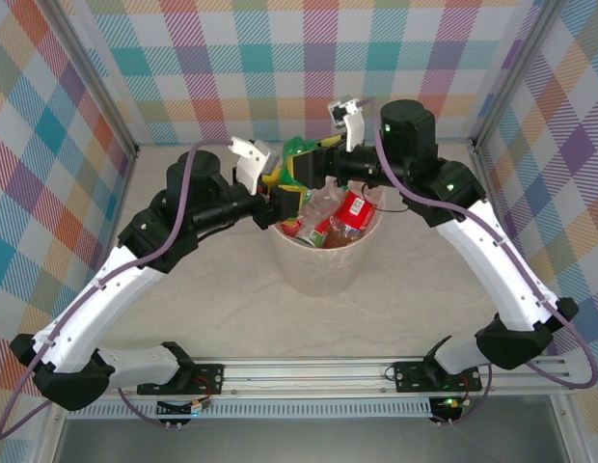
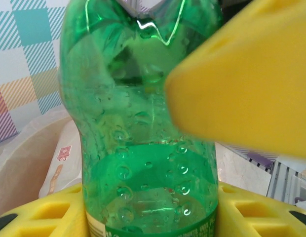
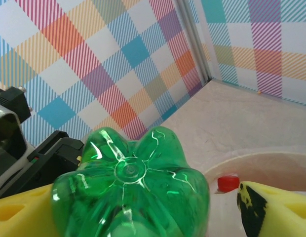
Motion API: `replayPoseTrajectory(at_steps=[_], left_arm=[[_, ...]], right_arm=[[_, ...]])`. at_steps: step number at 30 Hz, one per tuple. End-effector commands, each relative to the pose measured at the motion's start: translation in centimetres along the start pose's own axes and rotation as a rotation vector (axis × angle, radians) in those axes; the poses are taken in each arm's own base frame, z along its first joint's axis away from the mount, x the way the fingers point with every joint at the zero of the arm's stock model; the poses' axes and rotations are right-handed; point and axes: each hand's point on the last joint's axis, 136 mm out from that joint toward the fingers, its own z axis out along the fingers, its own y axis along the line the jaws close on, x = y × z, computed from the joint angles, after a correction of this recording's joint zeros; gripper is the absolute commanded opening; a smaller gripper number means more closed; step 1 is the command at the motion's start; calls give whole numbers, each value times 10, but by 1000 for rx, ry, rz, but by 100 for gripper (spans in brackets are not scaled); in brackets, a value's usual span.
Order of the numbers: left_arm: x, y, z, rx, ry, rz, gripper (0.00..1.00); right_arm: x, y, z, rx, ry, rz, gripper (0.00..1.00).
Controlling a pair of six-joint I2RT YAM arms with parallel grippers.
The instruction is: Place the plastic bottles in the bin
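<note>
Left gripper [image 1: 285, 188] pinching the green bottle [image 2: 143, 148], its long axis running across my fingers, base toward my right gripper [image 3: 148, 190]. Those jaws stand spread around it. The bin [image 1: 323, 280] lies beneath both.

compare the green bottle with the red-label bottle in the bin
The green bottle is tinted green all over; the red-label bottle is clear. The green bottle is held up in yellow jaws; the red-label bottle lies in the bin. Both are plastic bottles.
</note>
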Motion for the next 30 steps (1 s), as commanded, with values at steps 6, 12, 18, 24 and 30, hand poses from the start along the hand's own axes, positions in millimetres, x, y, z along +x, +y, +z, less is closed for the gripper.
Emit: replayPoseTrajectory(at_steps=[6, 12, 18, 24, 30], left_arm=[[-12, -7, 5, 41, -57, 11, 52], [-11, -8, -4, 38, -65, 11, 83], [-1, 27, -48, -207, -89, -29, 98], [48, 85, -65, -458, -25, -289, 94], [79, 104, -28, -428, -5, -485, 92]], right_arm=[[3, -2, 5, -9, 10, 10, 70], [-2, -4, -15, 47, -40, -48, 60], [-2, -10, -54, 134, -76, -121, 58], [23, 4, -78, 83, -27, -269, 55], [48, -3, -62, 43, 49, -296, 54]])
